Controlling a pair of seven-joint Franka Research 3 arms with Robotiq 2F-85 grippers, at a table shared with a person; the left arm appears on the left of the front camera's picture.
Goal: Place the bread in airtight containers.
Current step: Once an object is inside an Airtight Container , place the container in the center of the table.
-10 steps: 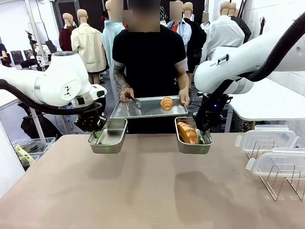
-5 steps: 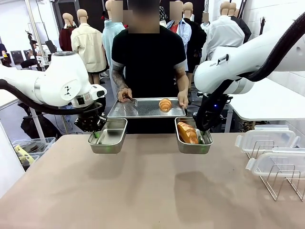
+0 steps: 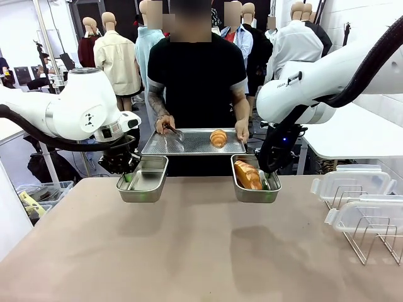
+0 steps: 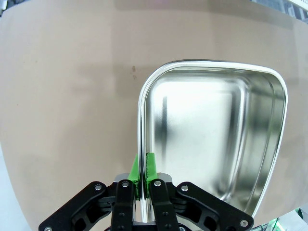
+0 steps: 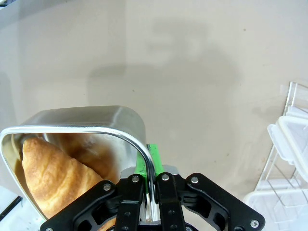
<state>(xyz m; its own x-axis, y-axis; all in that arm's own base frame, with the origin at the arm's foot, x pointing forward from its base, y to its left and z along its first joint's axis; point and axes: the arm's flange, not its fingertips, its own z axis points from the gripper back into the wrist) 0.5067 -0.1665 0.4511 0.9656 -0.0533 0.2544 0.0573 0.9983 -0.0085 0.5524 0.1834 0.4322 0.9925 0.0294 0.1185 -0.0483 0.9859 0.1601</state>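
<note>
Bread roll 1 lies in the right pan in the front view. The right gripper holds that pan by its rim above the table, near the far edge. The left gripper holds the left pan the same way, and that pan is empty. Roll 2 rests on a tray that the person carries beyond the far edge, with tongs in the other hand. Over the last second the tray has levelled and roll 2 has slid slightly toward the tongs, while both pans have stayed put. I judge that 1 roll is done and the left pan waits for the other. 2 clear lids and a wire rack sit near the right edge.

In the left wrist view, the left gripper is clamped narrow on the rim of the left pan, whose bare steel floor shows.

In the right wrist view, the right gripper pinches the rim of the right pan, and roll 1 sits inside against the wall.
</note>
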